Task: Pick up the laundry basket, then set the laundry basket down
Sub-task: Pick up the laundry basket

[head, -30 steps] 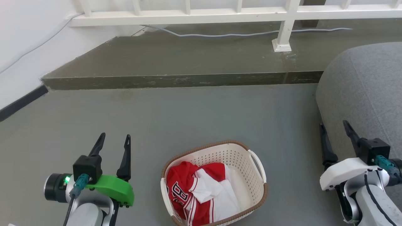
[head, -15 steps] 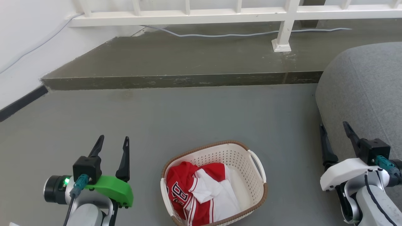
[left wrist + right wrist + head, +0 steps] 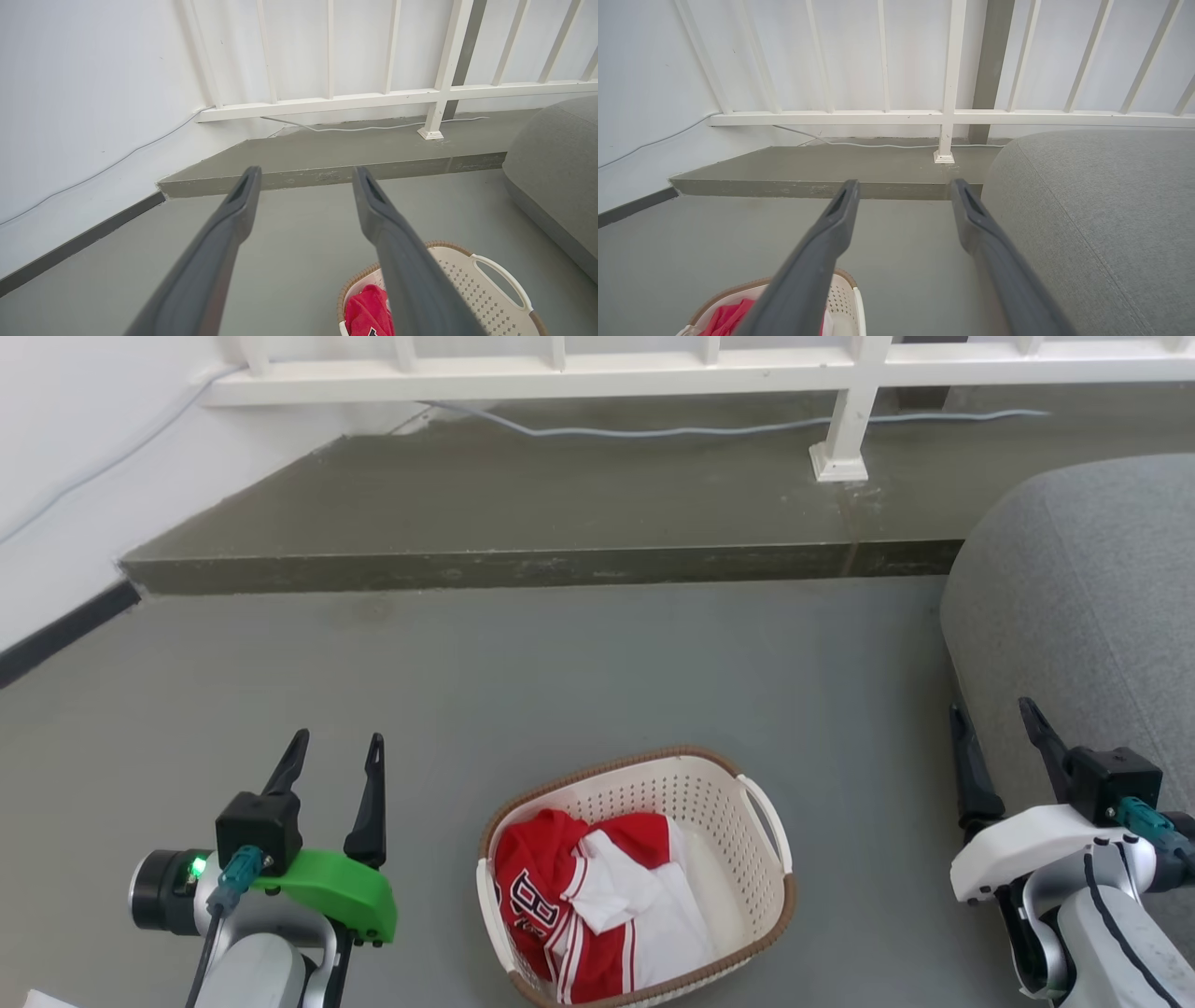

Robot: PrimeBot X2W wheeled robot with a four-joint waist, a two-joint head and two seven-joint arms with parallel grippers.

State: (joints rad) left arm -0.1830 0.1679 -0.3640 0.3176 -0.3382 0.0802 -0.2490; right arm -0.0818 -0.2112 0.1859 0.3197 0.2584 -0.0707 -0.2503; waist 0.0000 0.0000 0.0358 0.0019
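The laundry basket [image 3: 747,896] stands on the grey floor at the bottom centre of the head view, cream-white and perforated, with a brown rim and a white handle on each side. A red and white shirt [image 3: 588,905] lies inside it. My left gripper [image 3: 336,751] is open to the basket's left, well apart from it, fingers pointing forward. My right gripper [image 3: 994,723] is open to the basket's right, beside the grey cushion. The left wrist view has the basket [image 3: 472,280] at lower right of the open left gripper [image 3: 303,175]. The basket's rim [image 3: 840,291] peeks out low behind the open right gripper [image 3: 901,186].
A large grey cushion [image 3: 1083,607] fills the right side, close to my right arm. A raised concrete step [image 3: 523,565] crosses ahead, with a white railing [image 3: 653,373] and a pale cable [image 3: 653,429] on it. A white wall [image 3: 75,476] with a dark skirting runs along the left.
The whole head view has shifted slightly, so the camera moved a little. The left gripper has sunk slightly. The basket stays on the floor and both grippers stay open.
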